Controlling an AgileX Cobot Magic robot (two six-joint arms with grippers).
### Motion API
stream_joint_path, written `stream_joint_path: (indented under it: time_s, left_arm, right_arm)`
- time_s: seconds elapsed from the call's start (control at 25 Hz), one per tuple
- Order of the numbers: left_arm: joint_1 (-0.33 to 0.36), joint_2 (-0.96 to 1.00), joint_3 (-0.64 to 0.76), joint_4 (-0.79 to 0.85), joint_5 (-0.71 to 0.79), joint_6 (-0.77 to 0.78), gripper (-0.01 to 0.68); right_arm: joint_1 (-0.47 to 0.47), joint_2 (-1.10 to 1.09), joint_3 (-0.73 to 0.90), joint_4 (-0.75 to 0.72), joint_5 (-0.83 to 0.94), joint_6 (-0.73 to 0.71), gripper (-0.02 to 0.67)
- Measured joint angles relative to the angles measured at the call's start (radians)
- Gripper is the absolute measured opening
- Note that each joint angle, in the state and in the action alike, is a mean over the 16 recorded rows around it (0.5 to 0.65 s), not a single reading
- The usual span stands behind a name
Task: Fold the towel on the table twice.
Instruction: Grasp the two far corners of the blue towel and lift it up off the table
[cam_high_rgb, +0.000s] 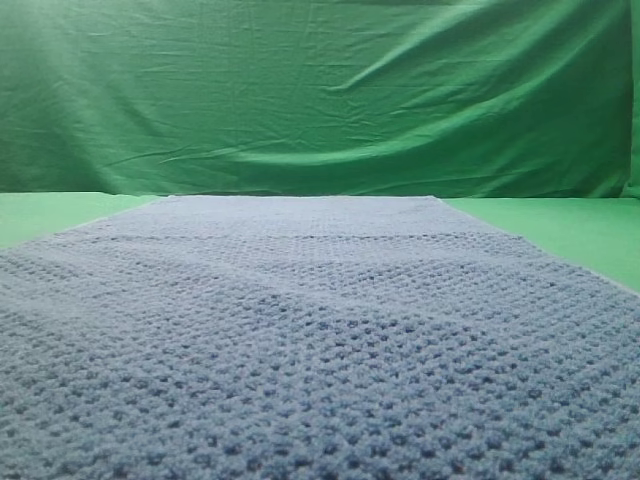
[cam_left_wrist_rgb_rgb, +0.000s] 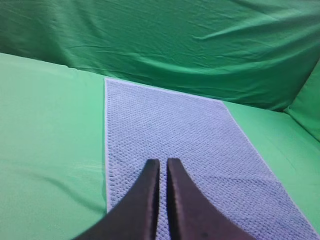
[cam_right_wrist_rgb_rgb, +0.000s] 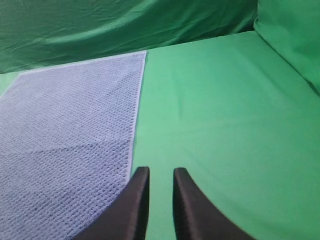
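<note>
The towel (cam_high_rgb: 310, 330) is a blue-grey waffle-knit cloth lying spread flat on the bright green table (cam_high_rgb: 560, 225), and it fills most of the exterior high view. Neither gripper shows in that view. In the left wrist view my left gripper (cam_left_wrist_rgb_rgb: 163, 164) hovers over the towel (cam_left_wrist_rgb_rgb: 185, 135) near its left edge, its dark fingers shut to a thin slit with nothing between them. In the right wrist view my right gripper (cam_right_wrist_rgb_rgb: 161, 172) hangs over bare table (cam_right_wrist_rgb_rgb: 225, 125) just right of the towel's (cam_right_wrist_rgb_rgb: 70, 120) right edge, nearly shut with a narrow gap and empty.
A wrinkled green backdrop cloth (cam_high_rgb: 320, 90) hangs behind the table's far edge. It also rises at the right side (cam_right_wrist_rgb_rgb: 290, 35). Bare green table lies on both sides of the towel (cam_left_wrist_rgb_rgb: 50, 130).
</note>
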Motion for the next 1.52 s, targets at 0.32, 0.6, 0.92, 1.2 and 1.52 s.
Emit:
stream_joint_path:
  time_s: [0.32,0.6,0.92,1.2,1.52]
  left_arm:
    - [-0.019,0.136,-0.083,0.038,0.048,0.003,0.070]
    - [-0.067,0.356,-0.213,0.128,0.128,0.004,0.070]
    - [-0.112,0.651,-0.374,0.215,0.193,0.003,0.070]
    - [-0.117,0.940,-0.525,0.248,0.238,-0.004,0.070]
    - [-0.117,1.288,-0.719,0.282,0.283,-0.012,0.070]
  right_arm:
    - [0.023,0.132,-0.085,0.009,-0.009,-0.036,0.100]
    - [0.073,0.405,-0.250,-0.004,0.078,-0.081,0.093]
    - [0.141,0.774,-0.455,-0.017,0.190,-0.115,0.043]
    - [0.213,1.051,-0.601,-0.026,0.205,-0.121,0.002]
    - [0.276,1.341,-0.752,-0.046,0.188,-0.100,0.000]
